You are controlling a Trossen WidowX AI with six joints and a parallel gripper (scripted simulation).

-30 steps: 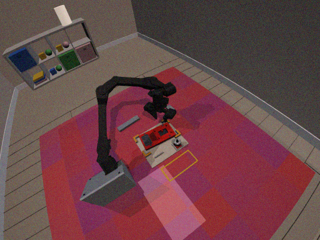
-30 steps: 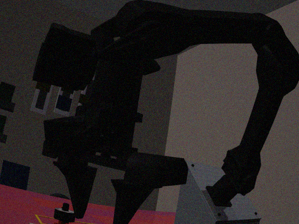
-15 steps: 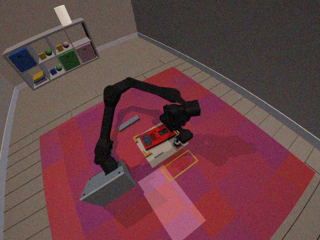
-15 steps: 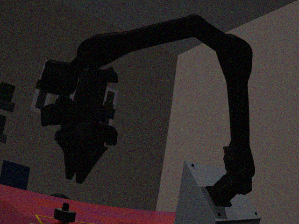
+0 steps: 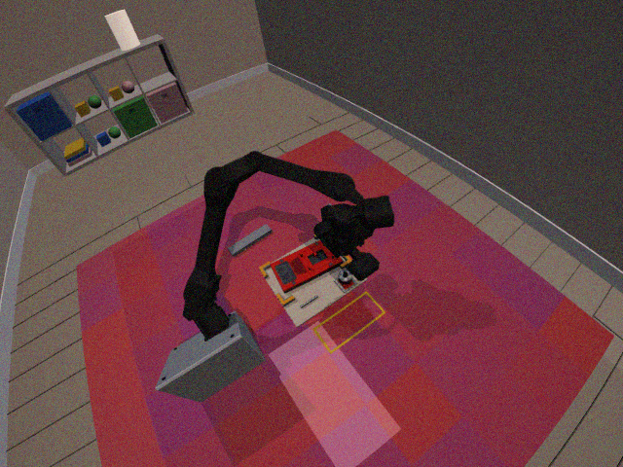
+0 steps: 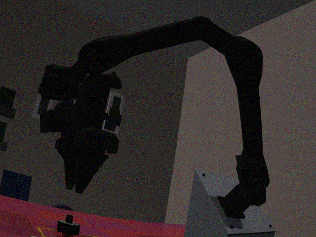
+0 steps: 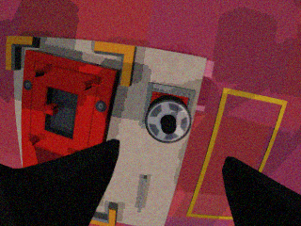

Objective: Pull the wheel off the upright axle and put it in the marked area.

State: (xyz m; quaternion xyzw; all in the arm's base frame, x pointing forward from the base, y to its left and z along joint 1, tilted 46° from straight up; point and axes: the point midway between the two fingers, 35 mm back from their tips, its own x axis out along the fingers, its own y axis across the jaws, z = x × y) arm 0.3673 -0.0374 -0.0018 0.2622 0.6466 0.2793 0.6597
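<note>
The wheel [image 5: 345, 276] [image 6: 68, 227] [image 7: 158, 128], grey with a dark rim, sits around the upright axle [image 6: 68, 218] [image 7: 168, 123], whose dark top sticks out above it. They stand near one edge of the pale board. The marked area [image 5: 357, 332] [image 6: 40, 231] [image 7: 207, 152] is a yellow rectangle outline beside that edge, with nothing in it. My gripper [image 6: 74, 190] [image 7: 172, 156] is open, with nothing between its fingers. It hangs well above the wheel, pointing down. In the wrist view the wheel shows just beyond the gap between the fingertips.
The pale board [image 5: 302, 313] [image 7: 136, 137] also carries a red housing [image 5: 297, 273] [image 7: 85, 115], orange corner brackets and a thin grey pin [image 5: 309, 302] [image 7: 142, 193]. A grey bar [image 5: 249, 239] lies beyond the board. The arm stands on a grey base block [image 5: 221, 369] [image 6: 204, 211].
</note>
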